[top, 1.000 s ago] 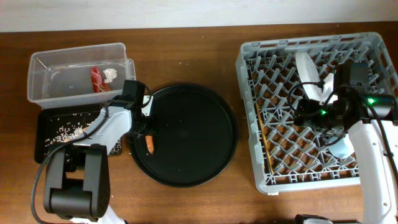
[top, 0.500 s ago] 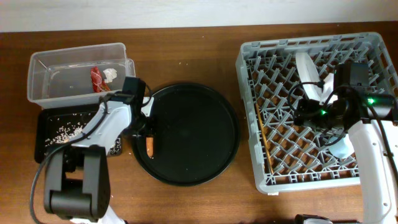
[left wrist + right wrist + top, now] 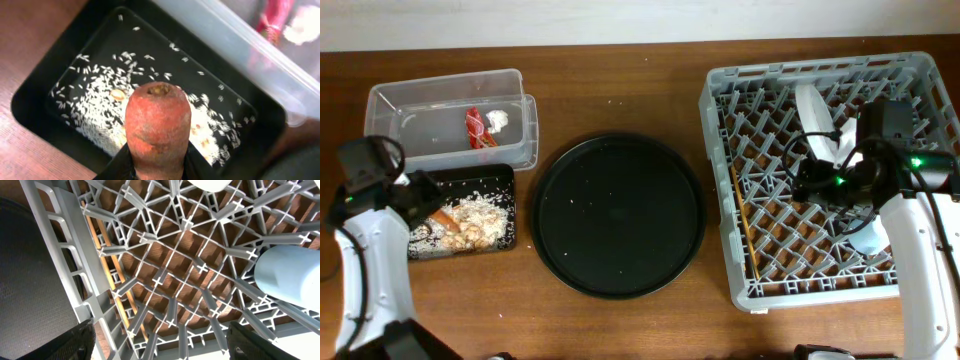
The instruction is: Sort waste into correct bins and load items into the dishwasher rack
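My left gripper (image 3: 423, 203) (image 3: 157, 169) is shut on the orange-brown carrot stick (image 3: 442, 217) (image 3: 157, 122) and holds it over the shallow black tray (image 3: 505, 175) (image 3: 35, 95), which holds rice scraps (image 3: 477, 216) (image 3: 100, 100). The clear tub (image 3: 390, 100) (image 3: 240, 45) behind it holds the red wrapper (image 3: 475, 128) (image 3: 272, 20) and the white tissue (image 3: 498, 118) (image 3: 306, 27). My right gripper (image 3: 812, 186) (image 3: 160, 342) is open and empty over the grey rack (image 3: 720, 180) (image 3: 60, 240). The rack holds the chopsticks (image 3: 740, 215) (image 3: 107, 265), the light-blue cup (image 3: 872, 237) (image 3: 290, 277) and an upright pale plate (image 3: 812, 112).
The large round black tray (image 3: 618, 215) lies between the bins and the rack, with nothing on it; its edge shows in the right wrist view (image 3: 25, 280). Bare wooden table runs along the front.
My left arm has swung left from the round black tray, carrying the carrot stick to above the shallow black tray. The right arm has not moved.
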